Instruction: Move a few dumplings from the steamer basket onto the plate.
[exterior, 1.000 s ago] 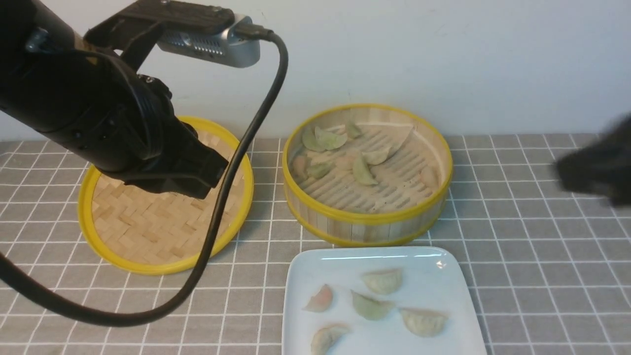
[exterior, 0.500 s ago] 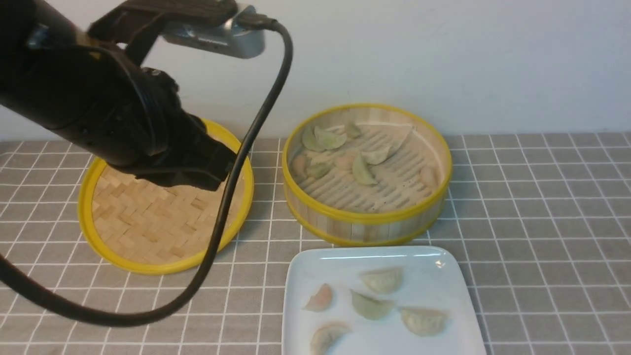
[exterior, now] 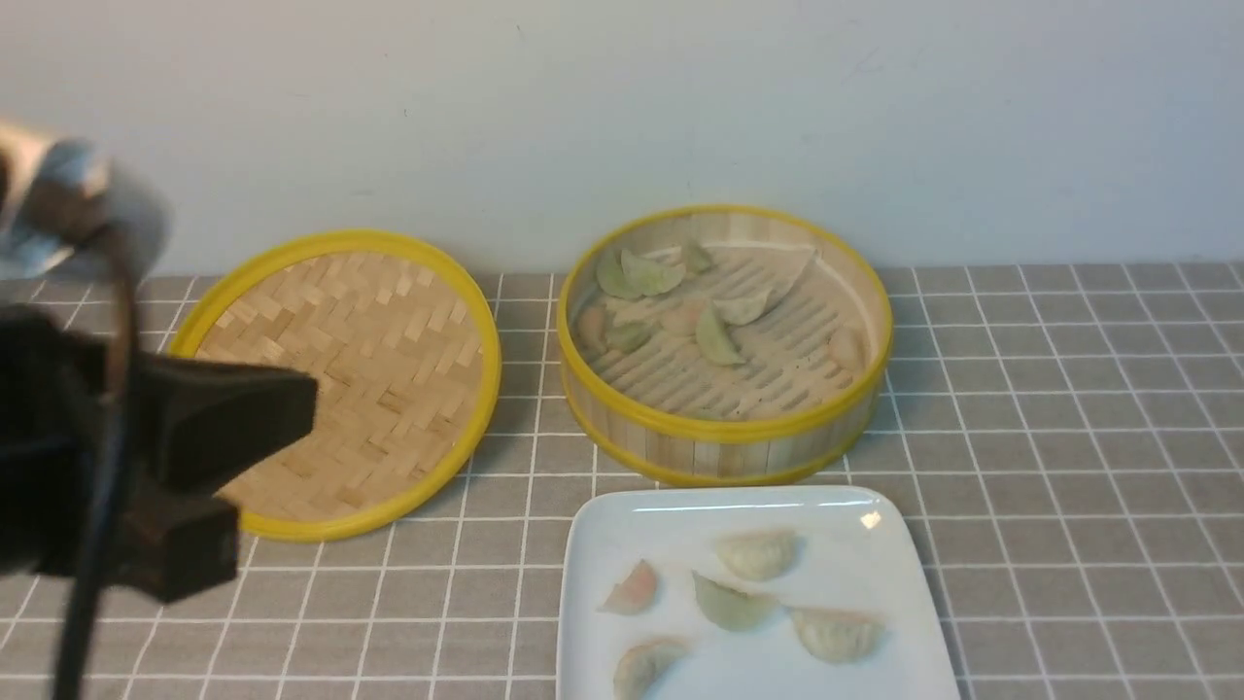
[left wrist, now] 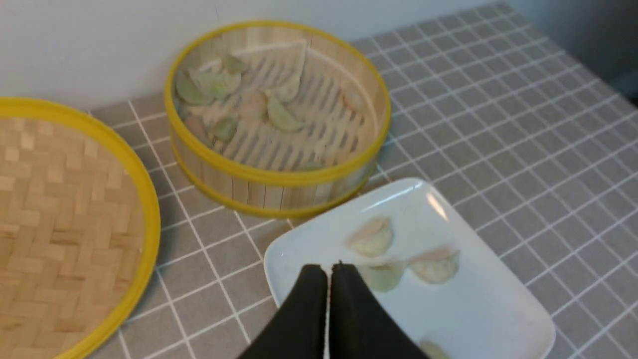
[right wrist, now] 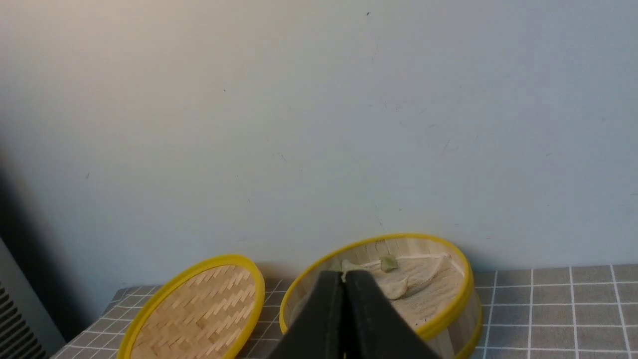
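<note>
At least six dumplings (exterior: 731,603) are lying on one plate (exterior: 875,556), lower centre; left claw (left wrist: 328,270) and right claw (right wrist: 343,275) are sitting pressed together, empty.

This looks like a robot test bench, most likely in a lab, dressed up to suggest a kitchen. The table (exterior: 1069,437) wears a grey cloth with a white grid and stands against a plain pale wall (exterior: 680,97) with faint scuffs. Far on the table sits a bamboo steamer basket (exterior: 724,442), with its woven lid (exterior: 350,379) to the left. Nearer lies a white plate (exterior: 622,530) of dumplings (exterior: 756,554). A black left arm (exterior: 194,428) trailing a cable (exterior: 92,603) fills the near left. A ribbed panel (right wrist: 15,329) at the far left may be a vent; it is too blurred to tell.
</note>
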{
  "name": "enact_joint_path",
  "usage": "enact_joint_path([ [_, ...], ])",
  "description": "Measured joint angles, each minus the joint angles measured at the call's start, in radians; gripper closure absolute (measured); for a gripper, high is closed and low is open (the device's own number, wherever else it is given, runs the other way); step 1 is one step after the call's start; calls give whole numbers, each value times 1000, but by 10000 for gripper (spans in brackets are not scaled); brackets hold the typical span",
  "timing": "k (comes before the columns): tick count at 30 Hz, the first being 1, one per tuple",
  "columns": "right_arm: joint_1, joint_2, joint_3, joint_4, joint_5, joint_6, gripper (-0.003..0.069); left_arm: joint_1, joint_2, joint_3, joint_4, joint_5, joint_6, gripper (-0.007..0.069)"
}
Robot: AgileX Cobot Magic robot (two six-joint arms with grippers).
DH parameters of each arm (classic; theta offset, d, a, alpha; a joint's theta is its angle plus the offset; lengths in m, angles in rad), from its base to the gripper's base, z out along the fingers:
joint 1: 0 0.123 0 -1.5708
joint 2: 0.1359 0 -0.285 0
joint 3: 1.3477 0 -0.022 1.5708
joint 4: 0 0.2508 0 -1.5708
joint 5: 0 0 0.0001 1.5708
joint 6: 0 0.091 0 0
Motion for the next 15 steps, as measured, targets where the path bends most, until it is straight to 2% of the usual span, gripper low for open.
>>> enact_joint_path([
  [7, 0, 0, 1, 0, 0, 0, 673, 0, -142, 111, -53, -20, 1, 629],
  [15, 0, 0, 1, 0, 0, 0, 673, 0, -160, 129, -46, -31, 44, 629],
])
